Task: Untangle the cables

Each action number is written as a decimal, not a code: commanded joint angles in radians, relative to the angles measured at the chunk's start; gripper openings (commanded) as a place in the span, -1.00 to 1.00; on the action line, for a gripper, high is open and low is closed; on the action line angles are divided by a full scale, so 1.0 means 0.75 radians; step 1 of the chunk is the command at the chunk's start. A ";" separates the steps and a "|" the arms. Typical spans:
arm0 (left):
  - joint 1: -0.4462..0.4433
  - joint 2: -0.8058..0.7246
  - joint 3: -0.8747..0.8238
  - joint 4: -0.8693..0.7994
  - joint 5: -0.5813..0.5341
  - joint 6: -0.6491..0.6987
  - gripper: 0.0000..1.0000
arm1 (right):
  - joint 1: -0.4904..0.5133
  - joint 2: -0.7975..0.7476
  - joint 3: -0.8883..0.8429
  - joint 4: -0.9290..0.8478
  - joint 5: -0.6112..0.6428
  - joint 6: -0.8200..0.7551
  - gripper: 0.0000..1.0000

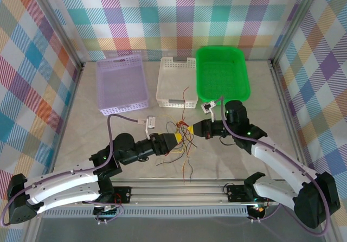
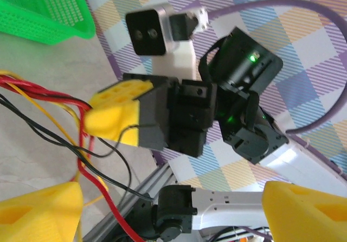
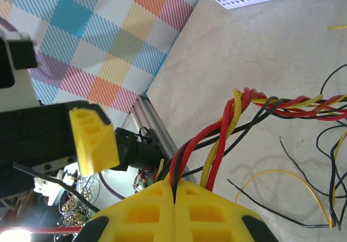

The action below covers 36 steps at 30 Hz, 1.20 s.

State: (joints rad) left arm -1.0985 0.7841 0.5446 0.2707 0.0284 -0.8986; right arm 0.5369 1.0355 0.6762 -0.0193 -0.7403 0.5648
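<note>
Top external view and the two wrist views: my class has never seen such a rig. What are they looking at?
Two robot arms are bolted at the near edge of the table. The top view looks down from behind them; each wrist view rides on one arm. On the table lie thin red, yellow and black cables, with a lilac basket, a white basket and a green basket behind. The right end effector is shut on the cables; the left end effector stands open.
</note>
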 commanded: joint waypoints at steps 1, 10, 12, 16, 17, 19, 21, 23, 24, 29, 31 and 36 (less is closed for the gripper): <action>-0.036 0.004 -0.012 0.086 0.007 0.000 0.69 | 0.004 0.028 0.060 0.052 0.011 0.007 -1.00; -0.069 0.016 -0.034 0.109 -0.011 -0.006 0.65 | 0.004 0.075 0.084 0.037 0.019 -0.012 -1.00; -0.069 0.020 -0.044 0.133 -0.007 -0.013 0.64 | 0.004 0.074 0.084 0.034 0.027 -0.015 -1.00; -0.075 0.036 -0.047 0.153 0.018 -0.016 0.61 | 0.004 0.073 0.093 0.020 0.060 -0.025 -1.00; -0.077 0.041 -0.045 0.146 0.022 -0.017 0.60 | 0.004 0.075 0.100 0.012 0.062 -0.025 -1.00; -0.080 0.046 -0.044 0.124 0.029 -0.016 0.60 | 0.004 0.079 0.112 0.008 0.061 -0.027 -1.00; -0.082 0.048 -0.045 0.100 0.038 -0.012 0.51 | 0.004 0.077 0.127 -0.010 0.083 -0.035 -1.00; -0.082 0.048 -0.041 0.065 0.054 0.001 0.42 | 0.004 0.075 0.136 -0.017 0.100 -0.043 -1.00; -0.082 0.046 -0.037 0.041 0.059 0.008 0.38 | 0.004 0.074 0.141 -0.026 0.115 -0.045 -1.00; -0.082 0.031 -0.025 -0.085 0.049 0.048 0.24 | 0.004 0.092 0.162 -0.043 0.118 -0.048 -1.00; -0.082 0.026 -0.025 -0.112 0.044 0.060 0.23 | 0.005 0.094 0.165 -0.041 0.116 -0.046 -1.00; -0.082 0.047 0.005 -0.183 0.074 0.115 0.28 | 0.004 0.096 0.179 -0.061 0.129 -0.057 -1.00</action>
State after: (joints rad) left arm -1.1450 0.8200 0.5194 0.1829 0.0593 -0.8608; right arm 0.5369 1.1046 0.7696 -0.0608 -0.6460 0.5491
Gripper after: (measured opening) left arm 0.635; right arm 0.041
